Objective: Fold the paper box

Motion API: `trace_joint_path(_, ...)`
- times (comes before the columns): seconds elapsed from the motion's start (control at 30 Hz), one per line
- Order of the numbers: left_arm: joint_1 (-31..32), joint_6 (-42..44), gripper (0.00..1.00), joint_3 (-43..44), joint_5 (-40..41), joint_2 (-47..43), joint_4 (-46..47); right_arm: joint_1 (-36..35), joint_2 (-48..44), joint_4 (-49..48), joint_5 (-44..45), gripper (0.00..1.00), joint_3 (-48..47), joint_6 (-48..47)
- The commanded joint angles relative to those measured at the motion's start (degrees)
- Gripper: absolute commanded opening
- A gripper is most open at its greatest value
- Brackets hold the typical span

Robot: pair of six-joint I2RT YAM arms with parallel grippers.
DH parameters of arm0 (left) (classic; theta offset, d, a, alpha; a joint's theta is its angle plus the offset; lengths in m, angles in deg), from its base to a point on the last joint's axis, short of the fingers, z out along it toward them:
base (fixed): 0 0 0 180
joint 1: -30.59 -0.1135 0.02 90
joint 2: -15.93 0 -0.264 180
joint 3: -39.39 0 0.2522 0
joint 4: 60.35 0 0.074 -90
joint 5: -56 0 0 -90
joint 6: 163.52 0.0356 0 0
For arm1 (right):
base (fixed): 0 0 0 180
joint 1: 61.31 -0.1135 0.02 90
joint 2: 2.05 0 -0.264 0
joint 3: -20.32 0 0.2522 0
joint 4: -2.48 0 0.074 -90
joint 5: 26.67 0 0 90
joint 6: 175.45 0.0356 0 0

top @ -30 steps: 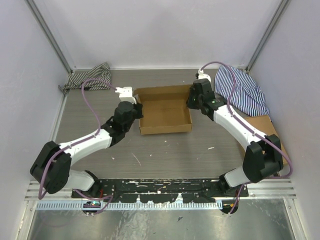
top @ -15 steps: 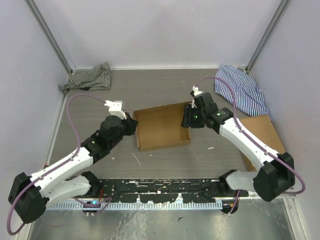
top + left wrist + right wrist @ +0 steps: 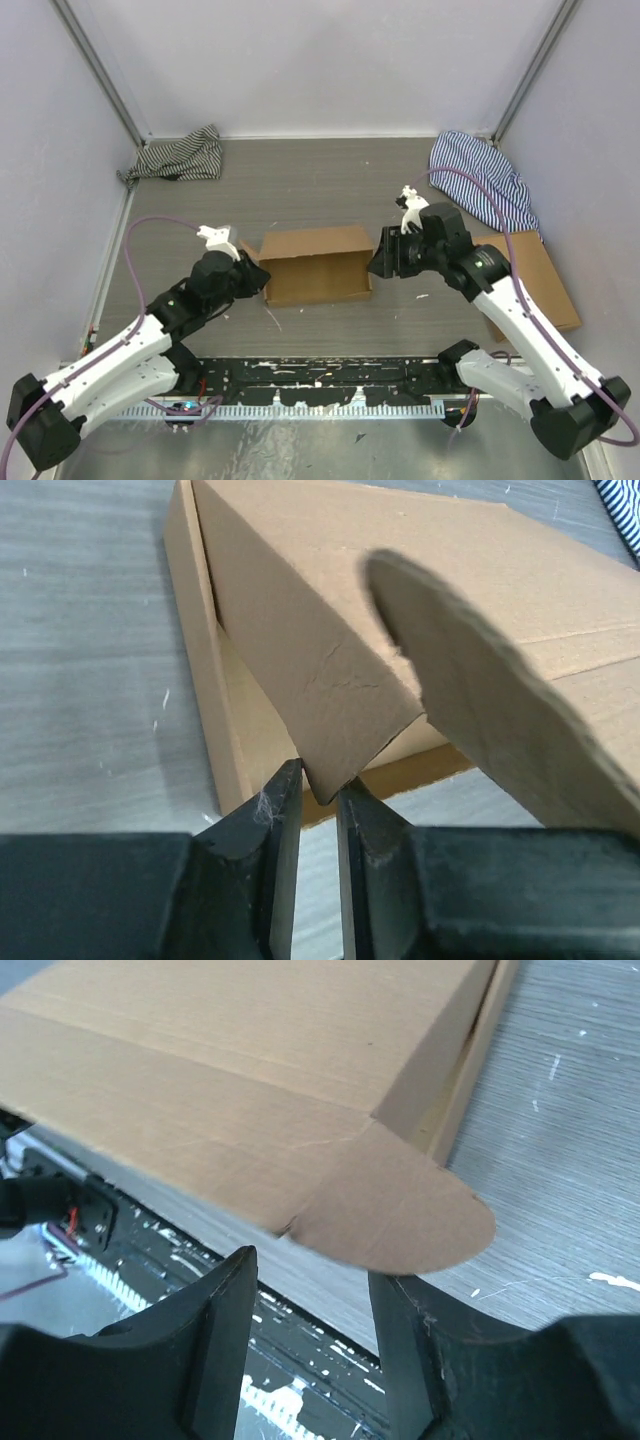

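The paper box point(image 3: 310, 265) lies mid-table, plain brown cardboard with its lid panel only partly folded over the tray. My left gripper point(image 3: 252, 277) is at its left end. In the left wrist view the jaws point(image 3: 318, 780) stand slightly apart, with a corner of the box's side flap point(image 3: 340, 710) poking between the tips and a rounded tab point(image 3: 490, 710) beside it. My right gripper point(image 3: 384, 263) is at the right end. There it point(image 3: 312, 1260) is open, just below the rounded tab point(image 3: 400, 1210) and not holding it. The box's lid point(image 3: 250, 1050) fills the upper part of that view.
A grey striped cloth point(image 3: 180, 155) lies at the back left and a blue striped cloth point(image 3: 485, 180) at the back right. Another flat brown cardboard piece point(image 3: 545, 270) lies under the right arm. The black base rail point(image 3: 320, 375) runs along the near edge.
Both arms have drawn back toward the near edge and the box has come with them. Its open tray is now partly covered by the lid. Both grippers have opened from shut.
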Motion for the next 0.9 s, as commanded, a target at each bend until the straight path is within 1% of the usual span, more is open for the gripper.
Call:
trace_joint_path(0.0, 0.23, -8.35, 0.28, 0.48, -4.12, -5.75, -10.68, -0.23, -7.43, 0.98, -8.11, 0.54, -1.92, -3.16)
trace_joint_path(0.13, 0.16, -10.12, 0.31, 1.98, -12.79, -10.00, -16.02, -0.22, -11.23, -1.24, -8.58, 0.55, -3.44, -2.04)
trace_joint_path(0.3, 0.22, -12.90, 0.35, 0.92, -16.50, -17.27, -23.57, -0.18, -10.84, -6.94, -7.47, 0.54, -3.66, 1.55)
trace_joint_path(0.4, 0.17, -14.17, 0.37, 0.04, -16.58, -23.64, -26.87, -0.16, -8.82, -11.33, -6.96, 0.53, -2.29, 3.69)
trace_joint_path(0.47, 0.19, -15.27, 0.38, 0.24, -15.52, -28.51, -28.97, -0.22, -5.91, -13.09, -5.98, 0.53, -1.81, 4.25)
trace_joint_path(0.6, 0.22, -15.71, 0.40, 1.53, -10.47, -37.75, -30.52, -0.25, 1.26, -15.21, -4.75, 0.50, -0.19, 3.77)
trace_joint_path(0.67, 0.17, -14.94, 0.42, 1.55, -6.59, -40.61, -29.89, -0.32, 4.33, -16.76, -4.56, 0.49, 1.45, 3.66)
trace_joint_path(0.7, 0.21, -14.05, 0.42, 1.27, -4.99, -41.01, -28.95, -0.48, 5.71, -17.53, -4.49, 0.48, 2.42, 3.70)
trace_joint_path(0.77, 0.23, -12.34, 0.42, 0.86, -2.42, -38.90, -26.28, -0.86, 8.14, -19.47, -4.46, 0.47, 4.48, 3.73)
trace_joint_path(0.87, 0.22, -8.69, 0.42, 2.20, -1.21, -28.80, -20.61, -1.72, 12.04, -20.86, -2.50, 0.46, 6.46, 3.37)
